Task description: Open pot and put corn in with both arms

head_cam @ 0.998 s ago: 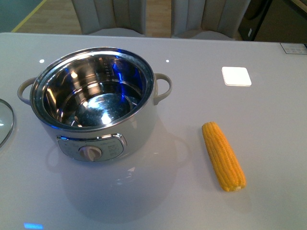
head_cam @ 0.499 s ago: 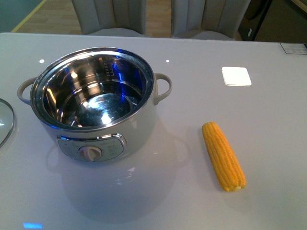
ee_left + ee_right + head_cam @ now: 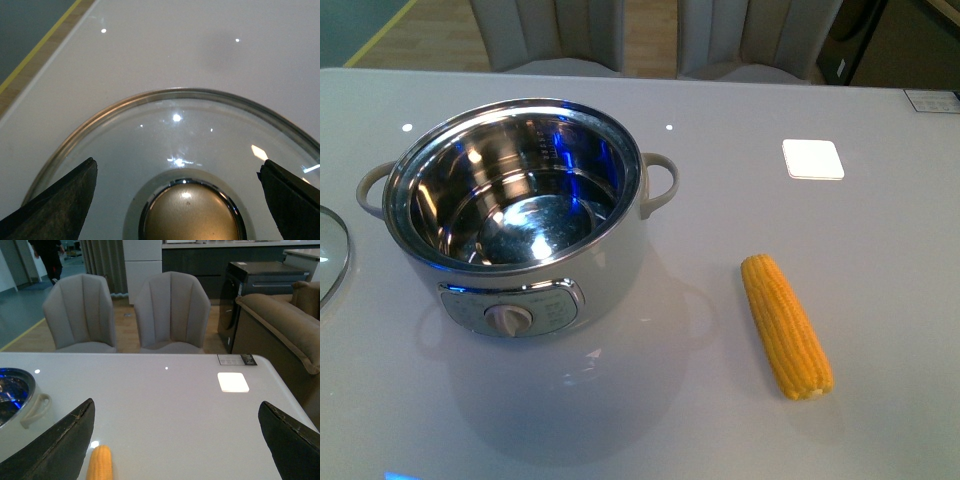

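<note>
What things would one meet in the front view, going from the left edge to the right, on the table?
glass lid (only partly in the picture) → pot, open and with nothing in it → corn, lying on the table apart from the pot.

The right tool is holding its two black fingers spread wide apart, gripping nothing. The corn is lying on the white surface, just beside one finger. The pot is showing part of its rim and one loop handle near the corn. Two grey chairs are standing beyond the surface.
</note>
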Robot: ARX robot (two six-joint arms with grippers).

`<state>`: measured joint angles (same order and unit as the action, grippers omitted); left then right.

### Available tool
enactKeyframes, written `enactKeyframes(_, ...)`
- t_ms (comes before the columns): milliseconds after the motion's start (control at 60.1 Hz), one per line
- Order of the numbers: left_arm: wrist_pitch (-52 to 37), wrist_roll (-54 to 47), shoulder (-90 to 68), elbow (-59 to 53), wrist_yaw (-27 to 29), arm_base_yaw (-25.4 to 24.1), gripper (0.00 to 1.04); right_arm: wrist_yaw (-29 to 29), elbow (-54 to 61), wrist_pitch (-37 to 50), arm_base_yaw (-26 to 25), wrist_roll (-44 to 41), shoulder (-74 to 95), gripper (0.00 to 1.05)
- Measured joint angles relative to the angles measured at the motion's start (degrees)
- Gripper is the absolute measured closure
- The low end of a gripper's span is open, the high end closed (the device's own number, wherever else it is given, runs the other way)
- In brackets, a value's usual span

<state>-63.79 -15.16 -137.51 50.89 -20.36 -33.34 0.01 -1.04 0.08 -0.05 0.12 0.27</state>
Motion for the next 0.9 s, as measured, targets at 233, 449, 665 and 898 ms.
enactKeyframes(233,0.81,0.35,9.97,-6.4,-0.46,0.31,0.07,0.02,0.0,0.0,0.0,0.0,0.0,0.09)
enactKeyframes(449,1.86,1.86,25.97,-17.97,-2.03,1.07,0.07,0.0,0.0,0.0,0.0,0.0,0.0,0.09)
enactKeyframes(665,5.84,3.56,41.92,-29.24,-1.95,2.16,0.07,0.02,0.0,0.0,0.0,0.0,0.0,0.09)
enactKeyframes(898,18.36,6.62,64.78,-38.38,0.07,4.09,0.07,0.02,0.0,0.0,0.0,0.0,0.0,0.09)
